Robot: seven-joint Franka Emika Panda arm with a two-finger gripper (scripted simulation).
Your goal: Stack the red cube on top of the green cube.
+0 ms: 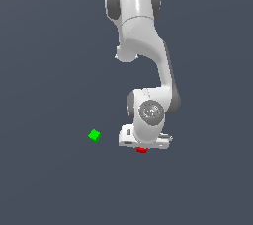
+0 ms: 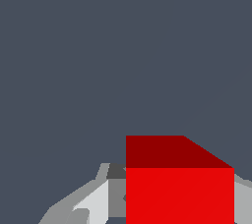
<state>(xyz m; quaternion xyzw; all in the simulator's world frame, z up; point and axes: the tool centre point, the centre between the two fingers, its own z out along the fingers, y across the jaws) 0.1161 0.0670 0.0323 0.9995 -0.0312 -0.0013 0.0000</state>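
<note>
The red cube (image 1: 142, 150) peeks out from under the white gripper hand (image 1: 143, 146) in the exterior view. In the wrist view the red cube (image 2: 179, 188) fills the space between the two grey fingers (image 2: 115, 193), which press against its two sides; the gripper (image 2: 179, 208) is shut on it. The green cube (image 1: 94, 135) lies on the dark floor toward the exterior view's left of the gripper, well apart from it. The green cube is out of the wrist view. I cannot tell whether the red cube is lifted off the floor.
The white arm (image 1: 148, 46) reaches down from the top of the exterior view to the hand. The plain dark grey floor (image 1: 49, 184) surrounds both cubes.
</note>
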